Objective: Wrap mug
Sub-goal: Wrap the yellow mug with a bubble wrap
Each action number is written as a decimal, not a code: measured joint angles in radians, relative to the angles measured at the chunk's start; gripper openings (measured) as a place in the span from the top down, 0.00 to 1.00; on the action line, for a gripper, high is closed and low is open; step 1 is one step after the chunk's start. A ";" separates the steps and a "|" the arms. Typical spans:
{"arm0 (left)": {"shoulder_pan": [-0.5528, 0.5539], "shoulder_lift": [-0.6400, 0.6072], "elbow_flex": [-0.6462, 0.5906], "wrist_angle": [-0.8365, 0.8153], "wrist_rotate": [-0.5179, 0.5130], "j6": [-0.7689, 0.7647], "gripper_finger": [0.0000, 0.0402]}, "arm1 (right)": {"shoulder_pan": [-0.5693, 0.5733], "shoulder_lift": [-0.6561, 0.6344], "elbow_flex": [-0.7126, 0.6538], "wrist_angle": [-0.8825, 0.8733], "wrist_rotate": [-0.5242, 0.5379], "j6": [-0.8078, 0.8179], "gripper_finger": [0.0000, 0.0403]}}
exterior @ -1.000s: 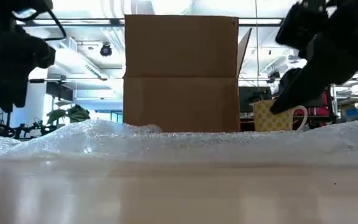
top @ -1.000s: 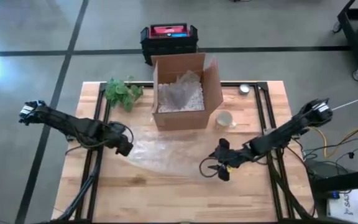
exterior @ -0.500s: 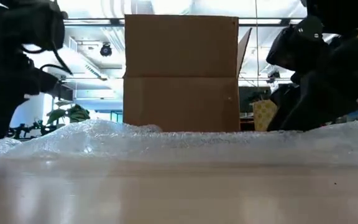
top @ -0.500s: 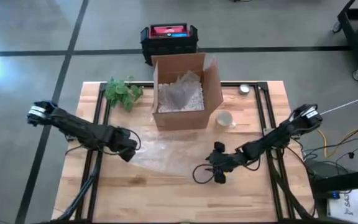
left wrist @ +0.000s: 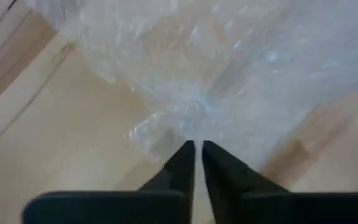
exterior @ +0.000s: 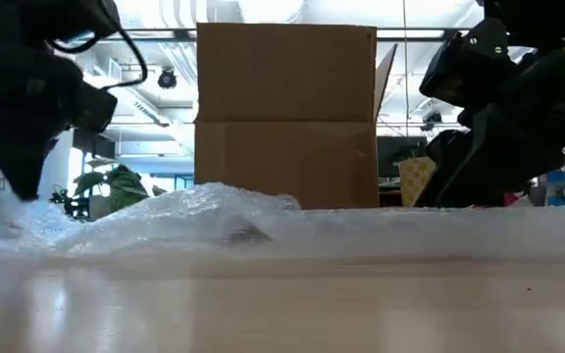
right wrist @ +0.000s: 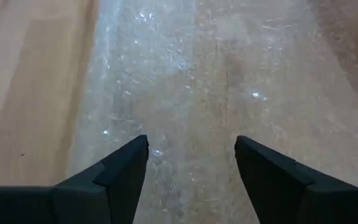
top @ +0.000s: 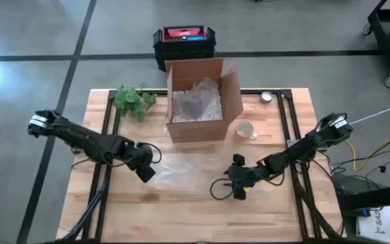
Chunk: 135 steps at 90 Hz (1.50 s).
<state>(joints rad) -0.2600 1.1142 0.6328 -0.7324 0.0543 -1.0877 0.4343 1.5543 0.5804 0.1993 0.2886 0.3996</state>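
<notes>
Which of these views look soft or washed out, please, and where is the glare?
Low view: near table edge is out of focus, ceiling lights are blown out, arms are silhouettes. Left wrist view: blurred, left claw shut on the bubble wrap. Right wrist view: sharper, sheen on wrap, right claw open.

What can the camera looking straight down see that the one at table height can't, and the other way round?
Only the high view shows the packing filler inside the cardboard box, the black and red case on the floor behind the table, and the small round tin. Only the low view shows the room's ceiling lights and how the bubble wrap humps up off the table. Both show the box, the bubble wrap, the plant, the left gripper at the wrap's edge and the right gripper low over its other side.
</notes>
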 joint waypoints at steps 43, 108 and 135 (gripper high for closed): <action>0.009 0.000 -0.021 -0.052 0.012 -0.029 0.69 | 0.000 0.000 0.000 0.000 0.000 -0.007 0.48; 0.006 0.001 -0.231 0.529 0.097 -0.044 0.75 | 0.000 0.000 0.000 0.000 0.000 -0.007 0.46; 0.005 0.000 -0.163 0.531 0.087 0.023 0.99 | 0.000 0.000 0.000 0.000 0.000 -0.007 0.49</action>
<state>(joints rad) -0.2554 1.1144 0.4696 -0.2016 0.1410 -1.0651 0.4343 1.5539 0.5804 0.1997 0.2890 0.3922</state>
